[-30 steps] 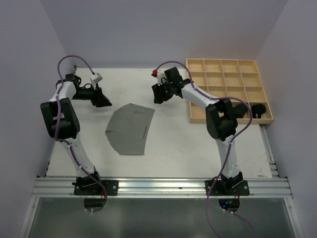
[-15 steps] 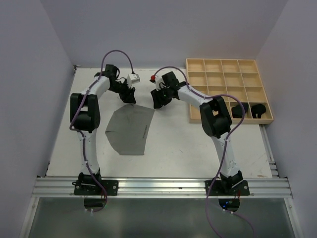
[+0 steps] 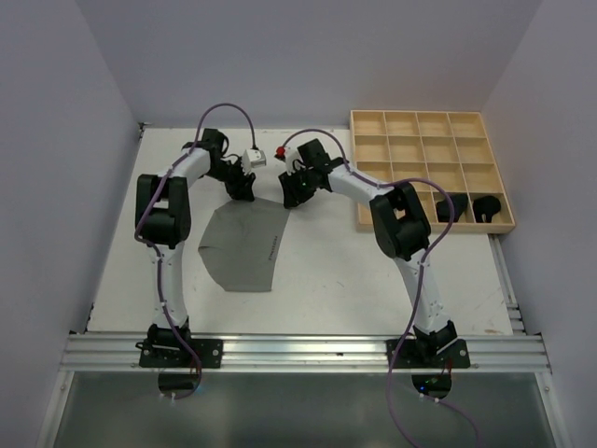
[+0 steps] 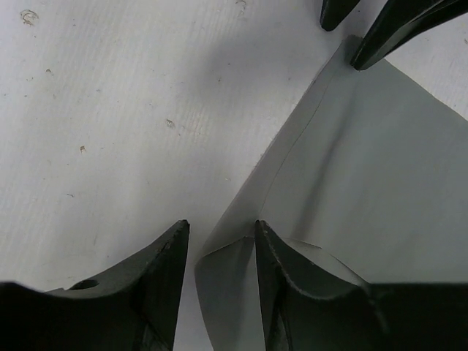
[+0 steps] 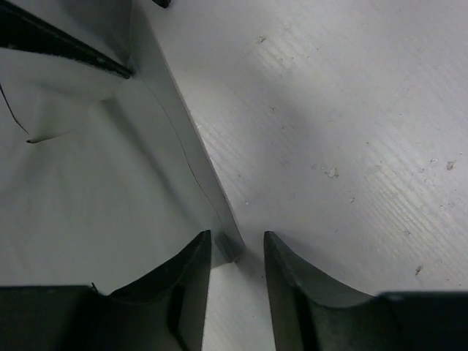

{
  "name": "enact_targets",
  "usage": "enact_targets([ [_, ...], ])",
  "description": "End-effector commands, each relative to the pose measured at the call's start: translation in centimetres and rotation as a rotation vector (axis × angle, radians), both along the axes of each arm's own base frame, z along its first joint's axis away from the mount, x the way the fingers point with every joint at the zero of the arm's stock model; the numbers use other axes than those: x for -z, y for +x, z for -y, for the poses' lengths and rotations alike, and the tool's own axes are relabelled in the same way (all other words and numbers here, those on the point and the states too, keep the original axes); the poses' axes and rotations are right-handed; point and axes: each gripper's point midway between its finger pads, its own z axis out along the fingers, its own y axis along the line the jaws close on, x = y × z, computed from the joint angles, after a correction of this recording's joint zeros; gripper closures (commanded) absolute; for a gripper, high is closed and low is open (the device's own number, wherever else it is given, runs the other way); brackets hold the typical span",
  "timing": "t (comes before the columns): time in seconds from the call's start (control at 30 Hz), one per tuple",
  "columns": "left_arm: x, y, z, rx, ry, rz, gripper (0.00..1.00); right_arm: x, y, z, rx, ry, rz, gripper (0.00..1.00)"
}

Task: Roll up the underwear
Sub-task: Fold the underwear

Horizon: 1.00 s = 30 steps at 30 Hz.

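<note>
A plain grey underwear (image 3: 244,245) lies flat on the white table, waistband edge at the right side. My left gripper (image 3: 244,189) is open and low over its far left corner; in the left wrist view (image 4: 219,248) the folded cloth corner (image 4: 234,270) sits between the jaws. My right gripper (image 3: 287,198) is open at the far right corner; in the right wrist view (image 5: 238,252) the waistband end (image 5: 228,245) lies between the jaws. The grey cloth (image 5: 88,168) fills the left of that view. Neither gripper is shut on the cloth.
A wooden grid tray (image 3: 403,147) stands at the back right. Two black rolled underwear (image 3: 446,207) (image 3: 485,205) sit in its near right cells. The right gripper's fingertips (image 4: 387,33) show at the top of the left wrist view.
My left arm has swung from the far left of the table in to the cloth's far left corner. My right gripper has shifted left and down to the far right corner.
</note>
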Motion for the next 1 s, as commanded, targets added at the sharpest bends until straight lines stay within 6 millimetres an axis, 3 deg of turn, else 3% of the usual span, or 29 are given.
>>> enact_targets([
  [0.0, 1.5, -0.3, -0.6, 0.019, 0.045, 0.004, 0.55, 0.1, -0.1, -0.9, -0.016, 0.027, -0.010, 0.65],
  [0.27, 1.6, -0.8, -0.2, 0.035, 0.025, -0.027, 0.91, 0.5, 0.1, -1.0, -0.017, 0.024, -0.015, 0.97],
  [0.37, 1.0, -1.0, 0.1, 0.048, 0.003, -0.029, 1.00, 0.1, 0.6, -1.4, -0.017, 0.031, -0.003, 1.00],
  [0.6, -1.4, 0.8, 1.0, 0.003, -0.079, -0.015, 1.00, -2.1, 2.5, -1.1, 0.007, 0.044, 0.050, 1.00],
  [0.83, -6.3, 4.6, -0.2, -0.113, -0.171, 0.106, 1.00, -5.7, 5.0, 0.1, 0.048, 0.074, 0.125, 1.00],
  [0.97, -9.0, 4.9, -0.9, -0.125, -0.213, 0.137, 1.00, -7.1, 5.0, 0.0, 0.037, 0.083, 0.125, 1.00],
])
